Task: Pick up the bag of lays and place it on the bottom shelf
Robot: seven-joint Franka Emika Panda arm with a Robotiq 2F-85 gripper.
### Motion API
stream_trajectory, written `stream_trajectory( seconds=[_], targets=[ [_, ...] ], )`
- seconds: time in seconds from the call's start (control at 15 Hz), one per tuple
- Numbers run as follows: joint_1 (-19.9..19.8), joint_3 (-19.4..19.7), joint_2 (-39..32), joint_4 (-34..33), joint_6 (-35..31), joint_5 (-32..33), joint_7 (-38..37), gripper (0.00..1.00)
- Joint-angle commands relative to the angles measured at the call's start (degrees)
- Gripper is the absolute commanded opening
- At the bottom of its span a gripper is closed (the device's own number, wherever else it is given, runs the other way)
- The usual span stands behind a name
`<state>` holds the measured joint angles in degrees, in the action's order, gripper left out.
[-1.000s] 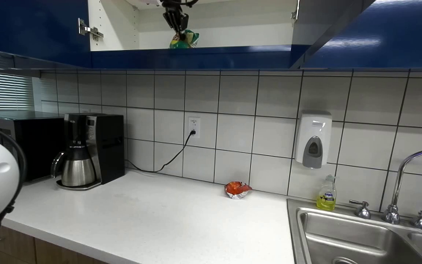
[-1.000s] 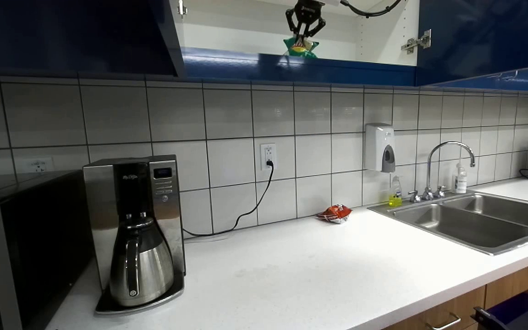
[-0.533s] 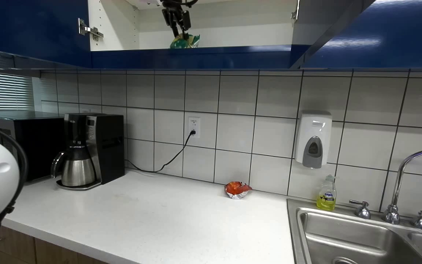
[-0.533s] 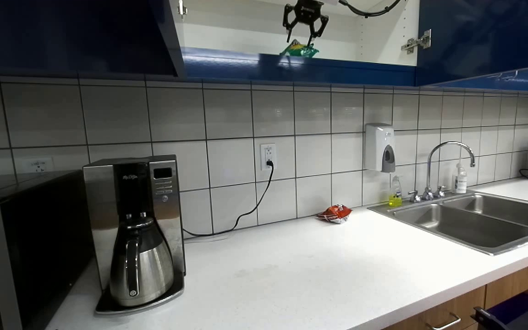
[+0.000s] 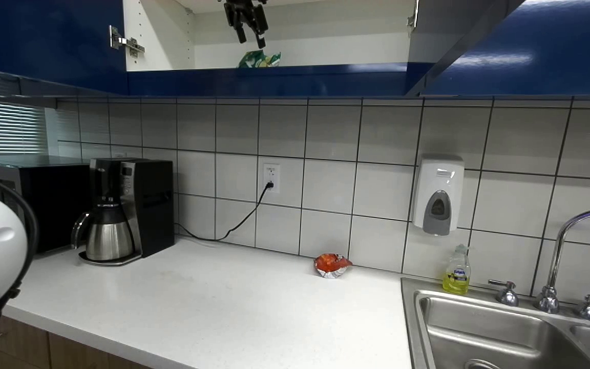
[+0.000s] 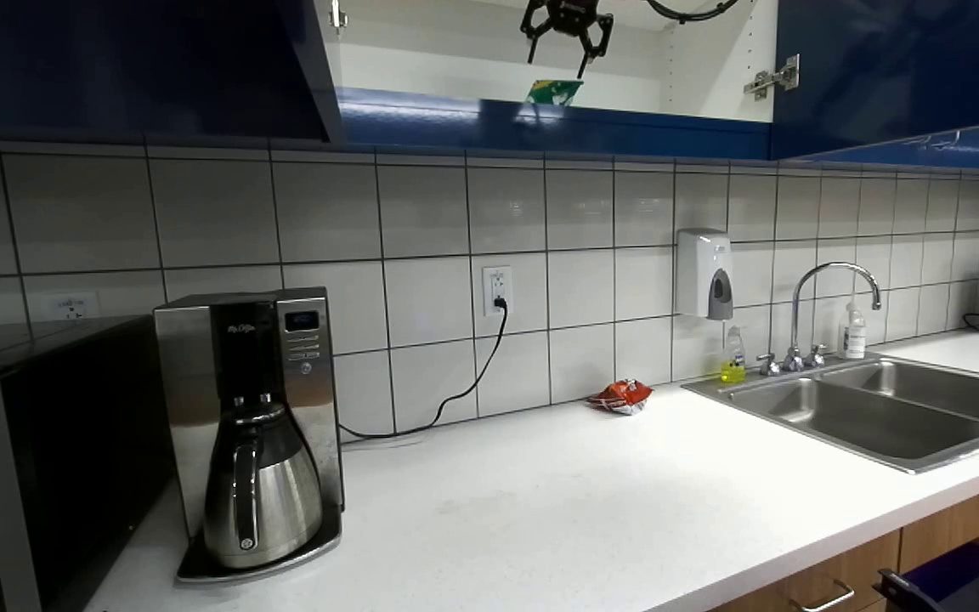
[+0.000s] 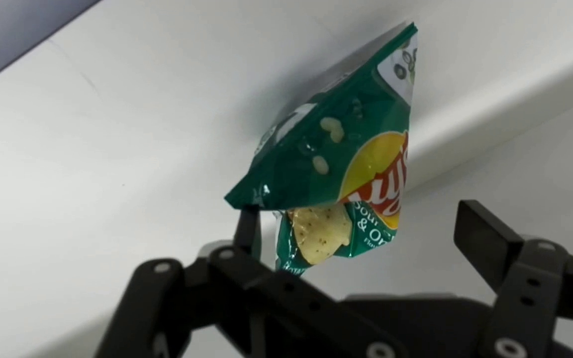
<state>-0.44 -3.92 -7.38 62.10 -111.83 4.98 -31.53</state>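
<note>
A green Lay's bag (image 7: 336,154) sits slumped on the white bottom shelf (image 7: 142,124) of the open blue cabinet (image 6: 625,126); the gripper (image 6: 556,69), pinching its top a second ago, now hangs above it, fingers (image 7: 488,243) spread wide and holding nothing; the release likely completes the placing, leaving only withdrawal, though whether one fingertip touches the bag's corner is unclear; below, a red packet (image 6: 621,397) lies on the counter (image 6: 540,527).

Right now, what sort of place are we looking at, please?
Probably a kitchen, though whether in a home or an office I cannot tell. Both exterior views show a sink, a coffee maker and what looks like a microwave.
</note>
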Motion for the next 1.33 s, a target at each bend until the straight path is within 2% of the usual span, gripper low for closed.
stream_trajectory(
  seconds=[0.0,0.4,0.87,1.13,1.27],
  targets=[
    [0.20,-0.09,1.81,0.22,3.83,0.05,-0.47,1.00],
    [0.81,-0.38,5.37,0.84,15.93,-0.56,5.28,1.00],
    [1.60,-0.24,9.03,1.63,28.70,0.40,17.11,1.00],
    [1.64,-0.06,11.50,5.39,29.95,0.17,24.13,1.00],
    [1.55,0.08,13.47,9.44,28.15,-0.26,25.41,1.00]
  ],
)
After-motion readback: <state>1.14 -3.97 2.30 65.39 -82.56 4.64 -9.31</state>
